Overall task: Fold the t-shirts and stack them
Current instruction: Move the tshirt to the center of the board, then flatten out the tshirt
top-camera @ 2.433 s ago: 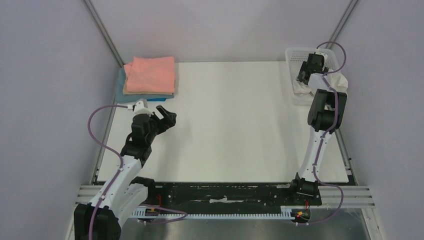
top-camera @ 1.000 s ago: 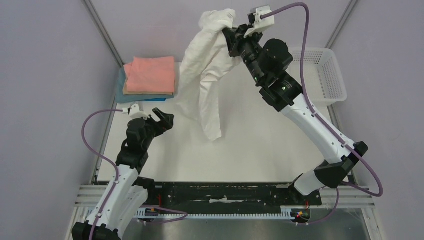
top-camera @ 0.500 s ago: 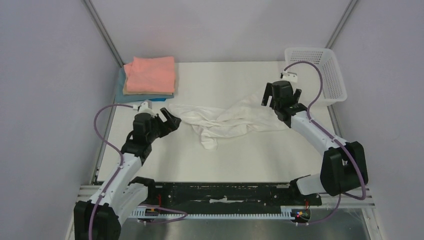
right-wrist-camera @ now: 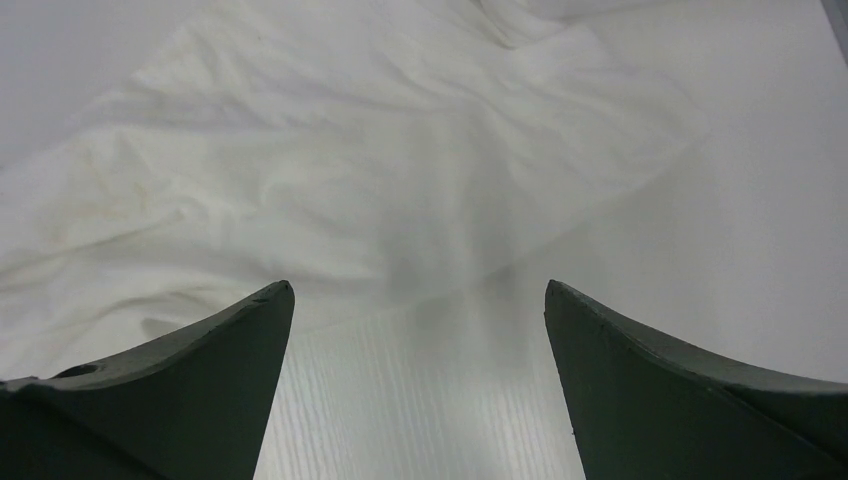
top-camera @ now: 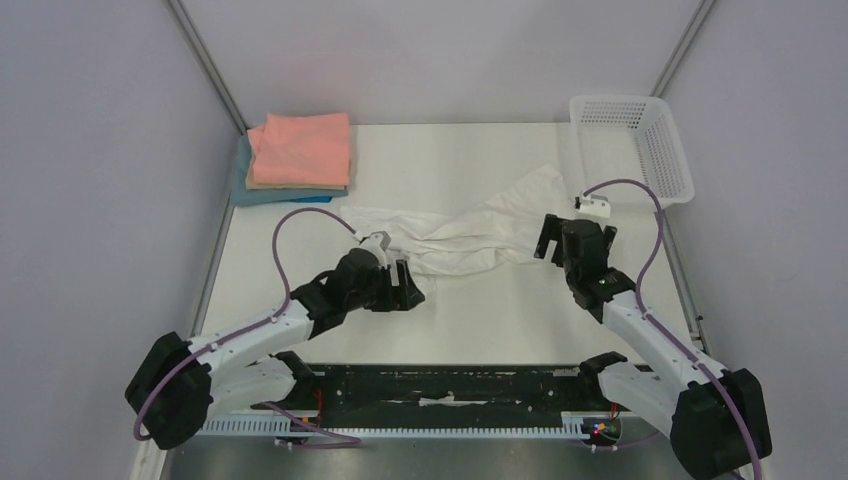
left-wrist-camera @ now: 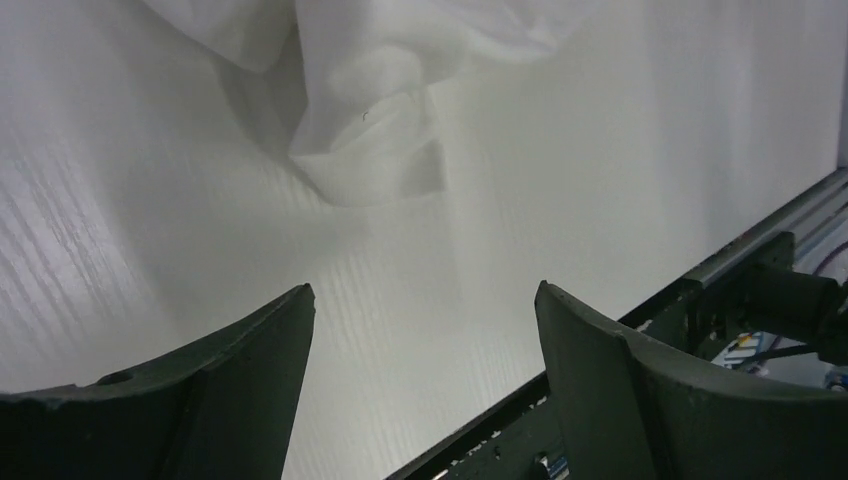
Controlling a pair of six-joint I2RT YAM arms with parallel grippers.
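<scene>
**White t-shirt needs spreading flat before any fold**

It lies crumpled in a twisted band across the middle of the table, with one end reaching toward the basket. The left gripper hangs with its jaws wide apart, just short of a loose near corner of the cloth. The right gripper is equally spread at the near hem and holds nothing. Each would best pinch a single layer at a true corner. They should then draw apart low and evenly, so the twist falls out without dragging. The folded stack, salmon-pink over tan and blue, sits at the far left corner, well apart.
</scene>
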